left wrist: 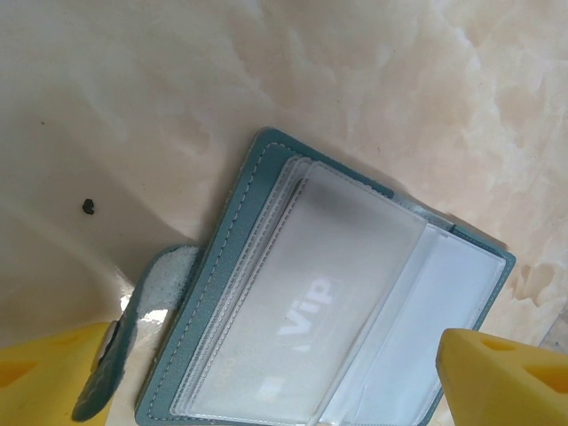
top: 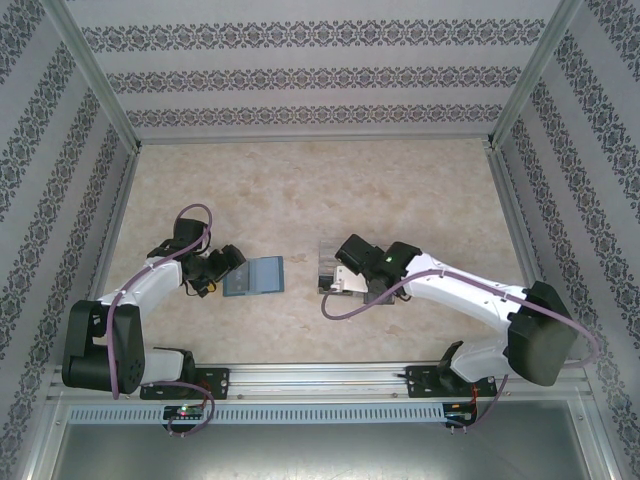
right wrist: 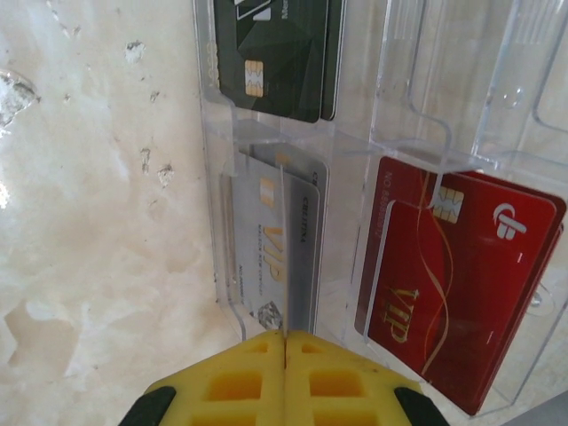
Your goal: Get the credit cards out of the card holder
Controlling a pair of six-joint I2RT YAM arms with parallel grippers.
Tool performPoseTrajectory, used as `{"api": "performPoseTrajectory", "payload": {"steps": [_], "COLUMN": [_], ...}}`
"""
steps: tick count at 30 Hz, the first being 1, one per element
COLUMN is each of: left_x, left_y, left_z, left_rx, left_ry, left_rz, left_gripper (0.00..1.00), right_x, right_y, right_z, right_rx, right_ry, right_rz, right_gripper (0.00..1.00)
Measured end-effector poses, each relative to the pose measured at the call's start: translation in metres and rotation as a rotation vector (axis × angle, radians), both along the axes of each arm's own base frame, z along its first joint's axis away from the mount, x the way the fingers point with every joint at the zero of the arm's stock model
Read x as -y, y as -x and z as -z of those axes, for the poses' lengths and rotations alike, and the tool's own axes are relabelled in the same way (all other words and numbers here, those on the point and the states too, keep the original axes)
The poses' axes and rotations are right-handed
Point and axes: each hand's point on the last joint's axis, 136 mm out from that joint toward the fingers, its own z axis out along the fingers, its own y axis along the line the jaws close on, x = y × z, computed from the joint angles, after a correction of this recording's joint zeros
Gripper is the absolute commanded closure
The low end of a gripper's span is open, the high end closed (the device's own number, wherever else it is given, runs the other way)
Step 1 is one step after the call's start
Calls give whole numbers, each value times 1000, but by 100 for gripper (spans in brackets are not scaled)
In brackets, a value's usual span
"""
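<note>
On the counter [top: 300, 190], left of centre: holder [top: 255, 275], teal, lying open and flat with its paler inner faces up, just beside the left hand [top: 228, 266]. Left wrist view, same item: clear sleeves [left wrist: 404, 302] stitched inside the teal cover, one pale card [left wrist: 302, 311] lettered "Vip" lodged in the frosted front sleeve, the neighbouring pocket showing white. Left hand: spread wide, its yellow fingers [left wrist: 501, 377] standing at either side of the holder's near end, nothing gripped; whether either finger touches the cover cannot be told. One dark speck [left wrist: 89, 206] on the counter beyond the holder. Right of centre, near the holder but apart from it: box [top: 325, 258], clear plastic, compartmented, with the right hand [top: 345, 272] over it. Right wrist view, box contents: dark cards [right wrist: 275, 53], stacked, chip showing, in the upper-left compartment; silver cards [right wrist: 262, 240], overlapped, the front one lettered "VIP", in the lower-left compartment; red cards [right wrist: 444, 284], two overlapped, gold "VIP" and chip, in the lower-right compartment. Right hand: yellow fingers closed flush against each other, pinching a held card [right wrist: 282, 257], seen edge-on as a thin pale line that rises from the seam between them and crosses in front of the silver cards.
</note>
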Motion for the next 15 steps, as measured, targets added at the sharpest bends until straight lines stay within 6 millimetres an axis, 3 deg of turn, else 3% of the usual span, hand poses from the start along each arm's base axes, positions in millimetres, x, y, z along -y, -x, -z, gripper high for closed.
{"api": "performPoseTrajectory", "payload": {"steps": [12, 13, 14, 15], "left_x": [0, 0, 0, 0], "left_y": [-1, -1, -1, -1], "left_z": [-5, -5, -5, -5], "left_rx": [21, 21, 21, 21], "left_ry": [1, 1, 1, 1], "left_rz": [0, 0, 0, 0], "left_gripper": [8, 8, 8, 8], "right_x": [-1, -1, -1, -1], "right_y": [-8, -9, -10, -12], "right_z": [16, 16, 16, 17], "right_rx": [-14, -12, -7, 0], "right_ry": [13, 12, 11, 11], "right_rz": [28, 33, 37, 48], "right_gripper": [100, 86, 65, 56]}}
